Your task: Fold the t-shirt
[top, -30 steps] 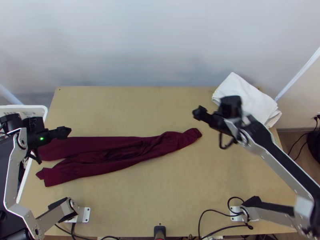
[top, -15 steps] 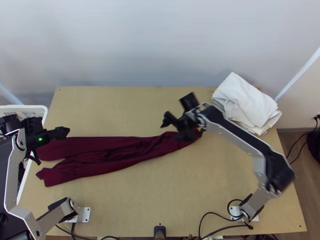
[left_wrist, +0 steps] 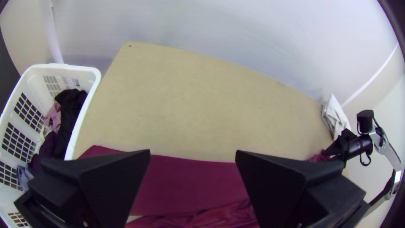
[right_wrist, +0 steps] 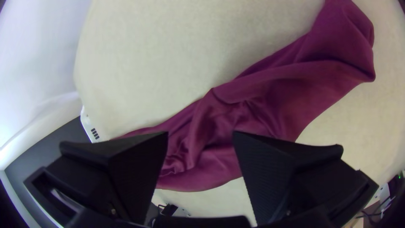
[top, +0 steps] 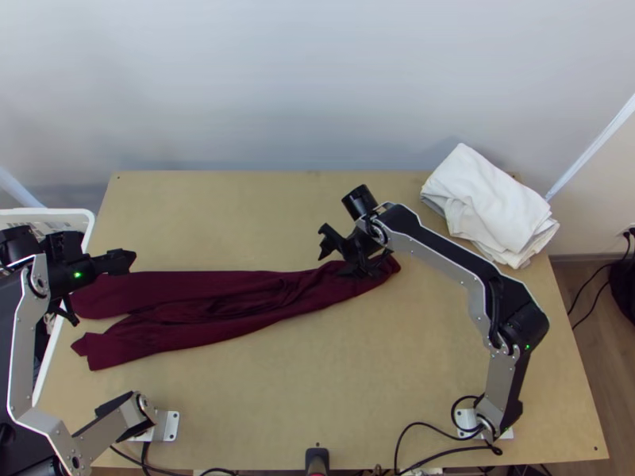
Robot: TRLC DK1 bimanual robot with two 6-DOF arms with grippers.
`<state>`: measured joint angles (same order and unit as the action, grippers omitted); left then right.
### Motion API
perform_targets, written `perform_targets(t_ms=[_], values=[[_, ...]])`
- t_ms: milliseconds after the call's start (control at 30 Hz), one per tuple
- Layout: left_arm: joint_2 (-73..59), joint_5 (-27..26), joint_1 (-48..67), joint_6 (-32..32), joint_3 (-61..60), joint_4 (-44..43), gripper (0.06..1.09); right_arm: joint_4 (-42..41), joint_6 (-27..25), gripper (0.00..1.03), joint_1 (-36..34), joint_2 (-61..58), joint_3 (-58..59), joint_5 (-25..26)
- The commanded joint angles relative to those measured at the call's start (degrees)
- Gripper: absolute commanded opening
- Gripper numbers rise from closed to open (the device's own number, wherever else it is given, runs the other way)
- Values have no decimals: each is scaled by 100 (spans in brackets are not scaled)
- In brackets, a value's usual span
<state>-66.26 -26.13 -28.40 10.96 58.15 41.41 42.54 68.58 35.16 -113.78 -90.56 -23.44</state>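
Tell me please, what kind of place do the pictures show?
It looks like an indoor test station for robot cloth folding, perhaps in a lab: two robot arms are mounted at a light wooden table, a dark red garment lies on it, and a white basket holds more cloth.

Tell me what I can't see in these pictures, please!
- Right wrist view: some of the maroon t-shirt, behind the right claw's fingers.
- Top view: the t-shirt right under that claw, covered by it.
- Top view: the laundry basket's left side, cut off by the picture's edge.
- Left wrist view: whatever is beneath the dark clothes, covered by them.
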Motion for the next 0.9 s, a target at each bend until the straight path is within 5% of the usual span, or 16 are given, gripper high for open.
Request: perform_targets(t_ms=[0, 67, 200, 467, 567, 867], values=[[-54, -50, -43, -41, 144, -19, 104, 35, 15, 68, -44, -277, -102, -38], [-71, -50, -34, -41, 144, -28, 104, 35, -20, 67, -44, -347, -102, -38], [-71, -50, -25, -41, 144, -28, 104, -18, -231, 34, -97, -496, -181, 279], [-150, -50, 37, -33, 179, -28, 104, 35, -424, 29, -149, -804, -278, 261], [-186, -50, 142, -15, 162, -28, 104, 35, -503, 3, -176, -742, -295, 472], [-282, 178, 2084, 943, -32, 939, 103, 35, -714, 3, 26, -101, -242, 665]])
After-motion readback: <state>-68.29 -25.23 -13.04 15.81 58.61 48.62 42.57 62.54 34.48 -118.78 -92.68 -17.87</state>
